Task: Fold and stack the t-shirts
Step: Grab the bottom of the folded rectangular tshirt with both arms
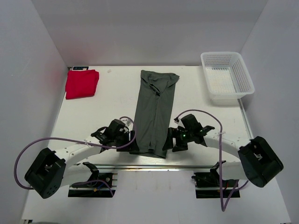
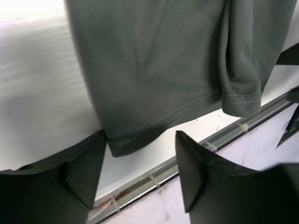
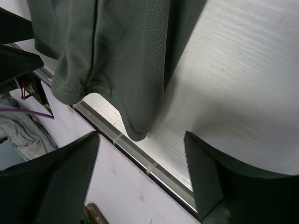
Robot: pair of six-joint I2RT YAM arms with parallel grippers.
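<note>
The dark grey-green t-shirt [image 1: 155, 109] lies folded lengthwise into a long strip down the middle of the table, its hem at the near edge. A folded red t-shirt [image 1: 81, 83] sits at the back left. My left gripper [image 1: 133, 143] is at the hem's left corner and my right gripper [image 1: 169, 141] at its right corner. In the left wrist view the left gripper [image 2: 140, 139] is open, with the corner of the grey-green t-shirt [image 2: 163, 60] between its fingertips. In the right wrist view the right gripper [image 3: 140, 140] is open around the other corner of the grey-green t-shirt [image 3: 126, 56].
A white mesh basket [image 1: 227, 77] stands at the back right corner. The table's metal front rail [image 2: 205, 144] runs just under both grippers, also seen as the rail [image 3: 133, 156] in the right wrist view. White walls close in the table on three sides.
</note>
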